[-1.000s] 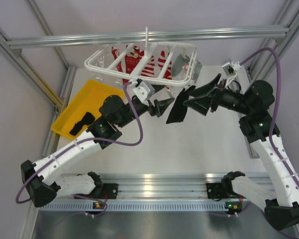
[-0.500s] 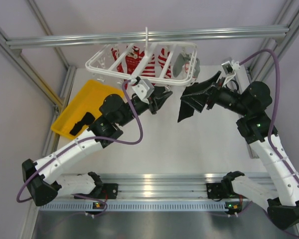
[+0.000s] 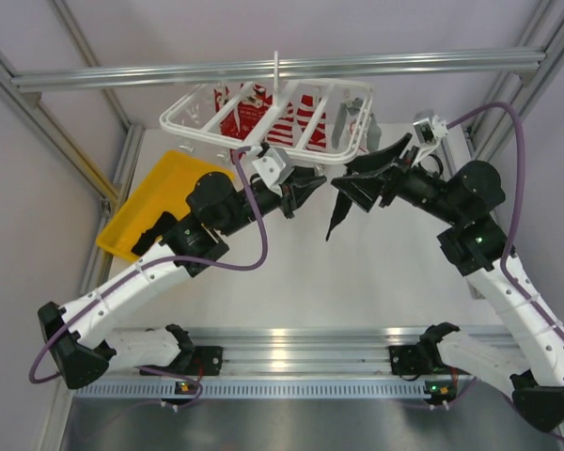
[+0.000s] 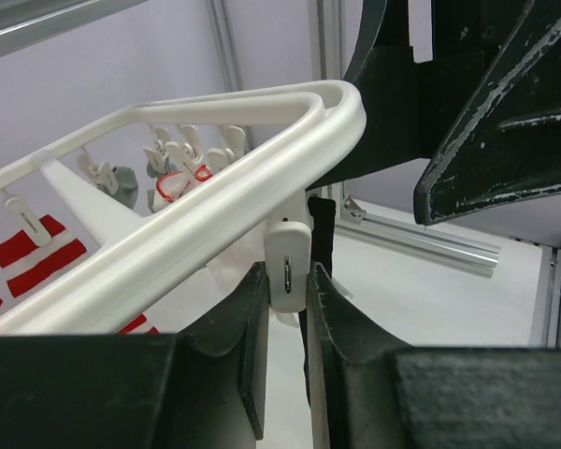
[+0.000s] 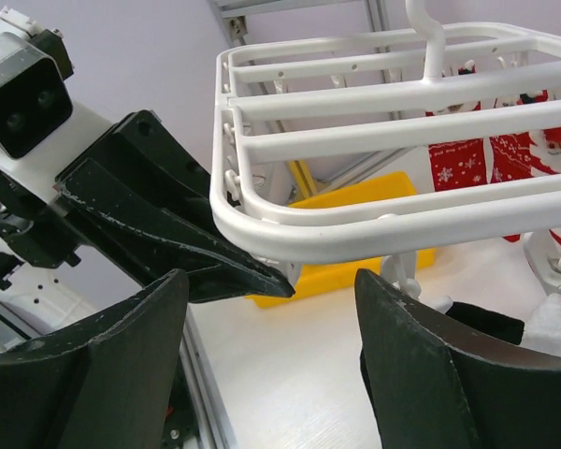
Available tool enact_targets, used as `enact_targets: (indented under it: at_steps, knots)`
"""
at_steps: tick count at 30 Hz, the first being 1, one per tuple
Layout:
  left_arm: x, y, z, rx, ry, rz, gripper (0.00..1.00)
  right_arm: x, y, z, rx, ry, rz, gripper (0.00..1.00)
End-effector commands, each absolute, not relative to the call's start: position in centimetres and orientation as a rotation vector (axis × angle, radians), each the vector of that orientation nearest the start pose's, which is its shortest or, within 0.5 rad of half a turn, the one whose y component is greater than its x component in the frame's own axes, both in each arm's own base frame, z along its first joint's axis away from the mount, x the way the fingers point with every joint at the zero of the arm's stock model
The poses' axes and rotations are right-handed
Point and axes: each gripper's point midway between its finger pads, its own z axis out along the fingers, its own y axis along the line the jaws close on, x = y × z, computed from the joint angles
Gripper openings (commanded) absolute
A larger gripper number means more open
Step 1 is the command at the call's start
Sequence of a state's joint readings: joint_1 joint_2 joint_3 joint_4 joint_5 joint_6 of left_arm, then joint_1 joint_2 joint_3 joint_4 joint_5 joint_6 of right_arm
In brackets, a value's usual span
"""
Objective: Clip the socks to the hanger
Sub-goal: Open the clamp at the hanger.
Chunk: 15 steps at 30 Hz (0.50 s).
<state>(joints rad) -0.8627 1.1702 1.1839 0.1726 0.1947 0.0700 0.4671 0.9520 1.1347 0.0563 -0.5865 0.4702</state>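
Starting at your left, the yellow tray (image 3: 183, 178) sits tilted at the edge of the white tabletop (image 3: 376, 272). It is smooth, shallow plastic, and a limp dark sock (image 3: 156, 231) lies slumped over its near corner.

Next comes your left tool (image 4: 287, 274). Its matte black fingers, with rounded, scalloped pads, are pressed together on a small white clip (image 4: 287, 257). The clip is a glossy, rounded plastic tab dangling just under the near rail of the hanger (image 5: 355, 236).

The hanger is a white plastic rectangle with smooth, tubular rails, straight cross bars and a thin central stem rising to the frame bar above. More small clips hang from it, and red-and-white patterned socks (image 3: 263, 120) are clipped under its middle.

Just right of the pinched clip, the black sock (image 3: 336, 216) hangs as a narrow, soft strip above the tabletop. In your left wrist view it shows directly behind the clip; you cannot tell whether they touch.

Furthest right, your right tool (image 3: 346, 180) has its wedge-shaped, scuffed black fingers spread wide below the hanger's rail. The sock's top is bunched against one finger, and nothing spans the gap between the two.
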Motion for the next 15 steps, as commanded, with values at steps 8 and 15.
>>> enact_targets:
  at_steps: [8, 15]
  knots:
    - [24.2, -33.1, 42.6, 0.860, 1.206, -0.719, 0.00, 23.4, 25.6, 44.6, -0.481, 1.352, 1.168, 0.70]
    - [23.7, -32.8, 42.3, 0.902, 1.185, -0.668, 0.00, 23.0, 26.9, 44.6, -0.493, 1.344, 1.213, 0.69]
